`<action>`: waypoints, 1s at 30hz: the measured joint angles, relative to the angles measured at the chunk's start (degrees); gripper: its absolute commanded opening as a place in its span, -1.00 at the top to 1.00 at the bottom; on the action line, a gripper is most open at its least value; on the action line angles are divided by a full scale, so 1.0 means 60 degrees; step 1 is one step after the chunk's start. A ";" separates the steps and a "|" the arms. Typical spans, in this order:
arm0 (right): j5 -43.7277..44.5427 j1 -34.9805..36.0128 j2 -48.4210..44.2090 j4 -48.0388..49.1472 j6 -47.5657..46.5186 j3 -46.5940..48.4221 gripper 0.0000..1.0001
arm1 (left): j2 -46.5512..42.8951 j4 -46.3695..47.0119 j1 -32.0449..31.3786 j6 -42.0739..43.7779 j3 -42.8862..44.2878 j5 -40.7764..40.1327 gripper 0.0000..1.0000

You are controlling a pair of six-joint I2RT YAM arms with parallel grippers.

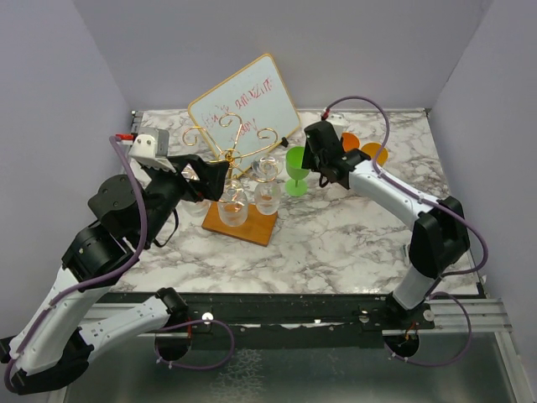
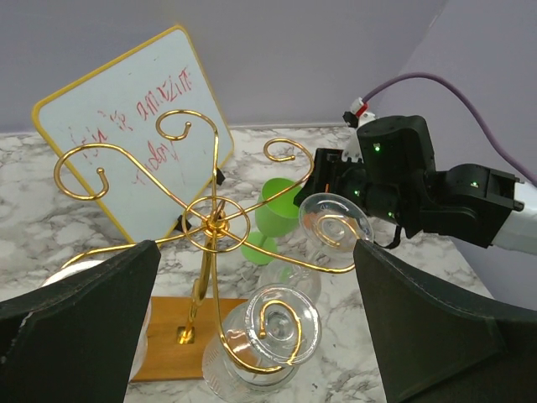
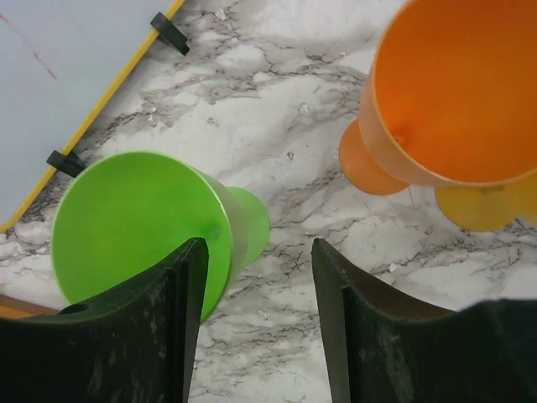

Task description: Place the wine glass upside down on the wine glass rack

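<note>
Glasses (image 1: 267, 198) hang upside down on the wine glass rack (image 1: 241, 168) in the top view, with my left gripper (image 1: 210, 180) just left of it. The green wine glass (image 1: 296, 165) stands upright just right of the rack, by my right gripper (image 1: 316, 165). From the left wrist, my left gripper (image 2: 256, 249) gapes wide, the rack (image 2: 214, 223) ahead. From the right wrist, my right gripper (image 3: 258, 252) is spread, holding nothing, the green wine glass (image 3: 134, 218) beside one finger.

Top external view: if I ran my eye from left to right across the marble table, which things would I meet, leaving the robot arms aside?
wine glass rack → green wine glass → orange glass
</note>
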 measured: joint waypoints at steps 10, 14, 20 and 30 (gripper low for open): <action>-0.0408 0.0000 0.0572 -0.0419 -0.0903 0.0860 0.59 | 0.0091 -0.0004 0.0000 -0.0004 -0.0004 0.0022 -0.98; -0.0871 0.0000 0.0637 -0.0503 -0.1027 0.0965 0.73 | 0.0091 0.0007 0.0000 -0.0113 -0.0055 0.0138 -0.98; -0.1217 0.0000 0.0645 -0.0565 -0.1107 0.0965 0.98 | 0.0164 0.0000 0.0000 -0.0525 -0.0153 0.0466 -0.98; -0.0758 0.0000 -0.1923 0.1541 -0.1515 -0.0554 0.98 | 0.0885 0.0503 0.0000 -0.1759 0.0109 0.1464 -0.98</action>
